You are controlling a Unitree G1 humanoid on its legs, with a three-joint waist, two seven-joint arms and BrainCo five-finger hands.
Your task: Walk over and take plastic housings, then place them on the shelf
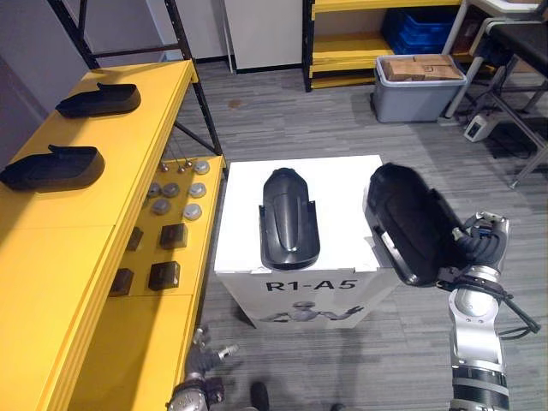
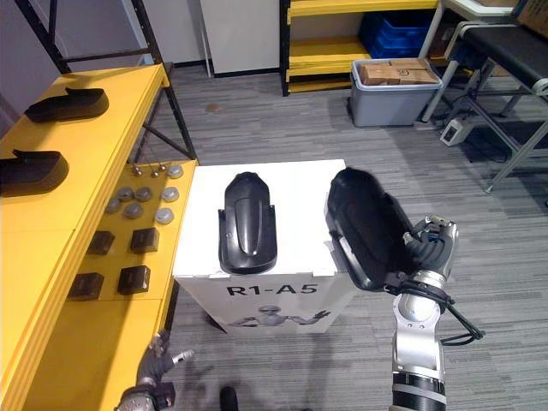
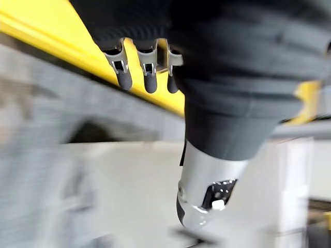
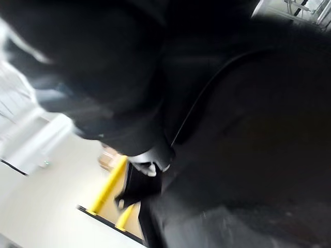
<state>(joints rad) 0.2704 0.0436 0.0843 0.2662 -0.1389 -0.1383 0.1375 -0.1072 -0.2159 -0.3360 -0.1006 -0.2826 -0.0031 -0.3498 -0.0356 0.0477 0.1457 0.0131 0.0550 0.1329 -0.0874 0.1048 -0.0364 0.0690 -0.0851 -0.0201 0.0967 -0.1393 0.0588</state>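
Note:
My right hand (image 1: 479,246) is shut on a black plastic housing (image 1: 409,221), holding it tilted in the air just off the right edge of the white box (image 1: 342,175). The same housing (image 4: 248,129) looms dark and close in the right wrist view. A second black housing (image 1: 289,218) lies lengthwise on top of the box. Two more housings (image 1: 53,167) (image 1: 98,99) rest on the yellow shelf (image 1: 77,257) at the left. Low by the shelf's front edge hangs my left hand (image 1: 202,370), its fingers (image 3: 147,72) relaxed and holding nothing.
Several grey discs (image 1: 175,193) and dark blocks (image 1: 163,274) lie on the shelf's lower yellow ledge beside the box. A grey bin (image 1: 417,90) with a cardboard box, a yellow rack (image 1: 351,51) and a metal chair frame (image 1: 514,103) stand at the back right.

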